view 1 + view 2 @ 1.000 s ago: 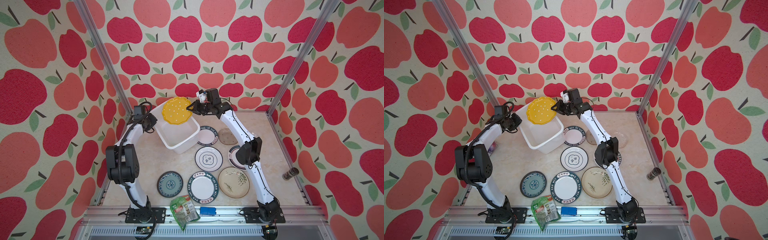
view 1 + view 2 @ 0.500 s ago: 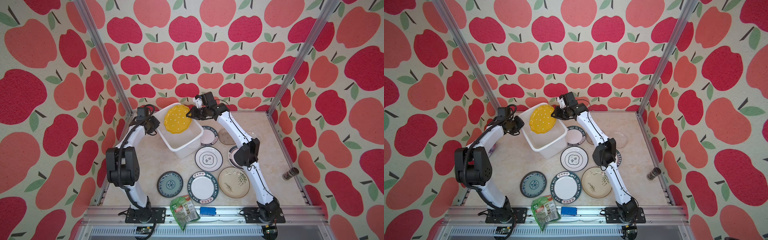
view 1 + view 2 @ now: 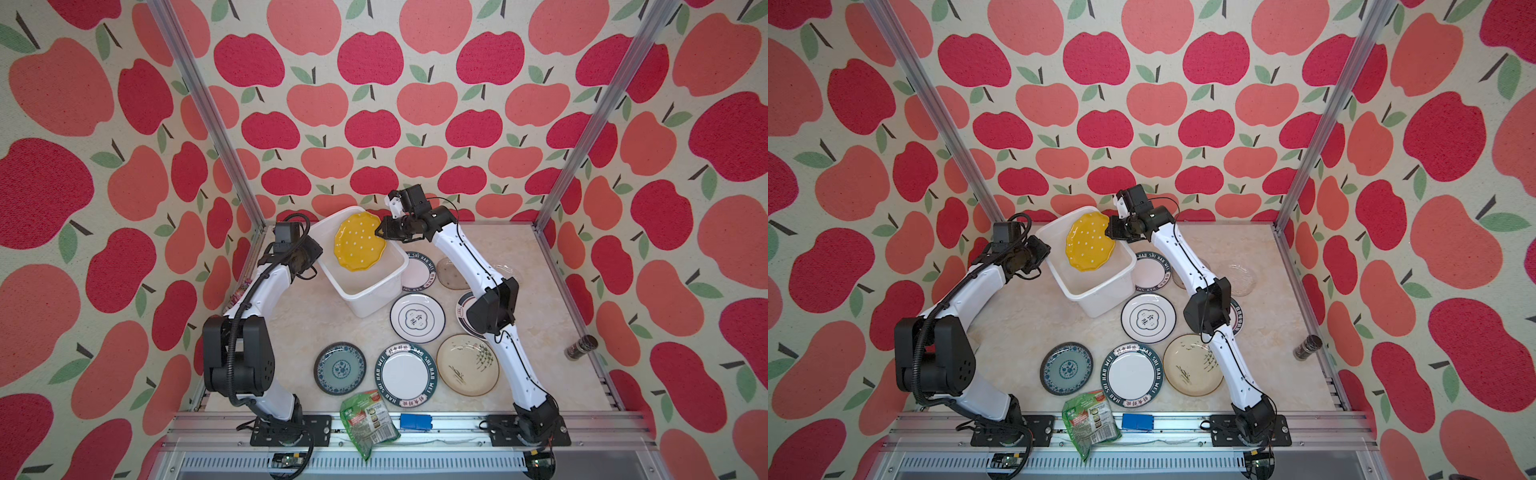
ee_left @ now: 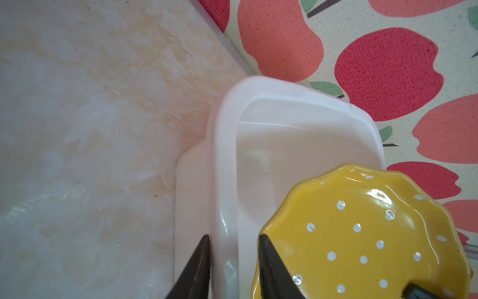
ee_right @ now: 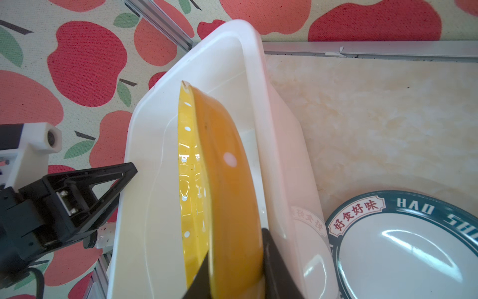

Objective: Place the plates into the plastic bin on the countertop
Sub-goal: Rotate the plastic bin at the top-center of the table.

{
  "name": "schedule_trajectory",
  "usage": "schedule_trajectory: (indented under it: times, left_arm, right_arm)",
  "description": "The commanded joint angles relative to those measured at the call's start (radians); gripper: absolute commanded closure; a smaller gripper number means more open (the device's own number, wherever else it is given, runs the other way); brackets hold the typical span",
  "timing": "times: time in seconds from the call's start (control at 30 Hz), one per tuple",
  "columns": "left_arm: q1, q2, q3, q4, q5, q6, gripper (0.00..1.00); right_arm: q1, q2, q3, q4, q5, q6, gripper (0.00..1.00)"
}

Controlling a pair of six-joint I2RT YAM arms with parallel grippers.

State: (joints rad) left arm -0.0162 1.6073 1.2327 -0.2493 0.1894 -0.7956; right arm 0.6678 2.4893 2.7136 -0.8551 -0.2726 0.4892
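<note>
The yellow white-dotted plate hangs tilted on edge inside the white plastic bin. My right gripper is shut on its rim. My left gripper straddles the bin's rim, open, with the inner finger clear of it. On the countertop lie a blue-green plate, a green-lettered white plate, a cream plant-sketch plate and a white plate with a centre motif. More plates lie to the right of the bin and under my right arm.
A smoky glass plate and a clear one lie at the back right. A green snack packet and a blue block sit on the front rail. A dark jar stands at the right edge.
My right gripper has brought the yellow plate down from above the bin's far rim into the bin, tilting it steeper. My left gripper's jaws have widened around the bin's rim.
</note>
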Motion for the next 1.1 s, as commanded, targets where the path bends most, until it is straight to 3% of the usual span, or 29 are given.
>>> schedule_trajectory:
  times: [0.0,0.53,1.07]
  left_arm:
    - [-0.014,-0.015,-0.014,0.002,-0.043,0.004,0.71]
    - [-0.062,-0.028,-0.066,0.053,-0.056,-0.017,0.70]
    - [-0.060,-0.082,-0.117,0.096,-0.061,-0.013,0.71]
  right_arm:
    - [0.010,-0.056,0.060,0.094,-0.025,-0.015,1.00]
    - [0.042,-0.039,0.054,0.261,-0.012,0.228,1.00]
    - [0.091,0.051,0.029,0.261,0.047,0.351,1.00]
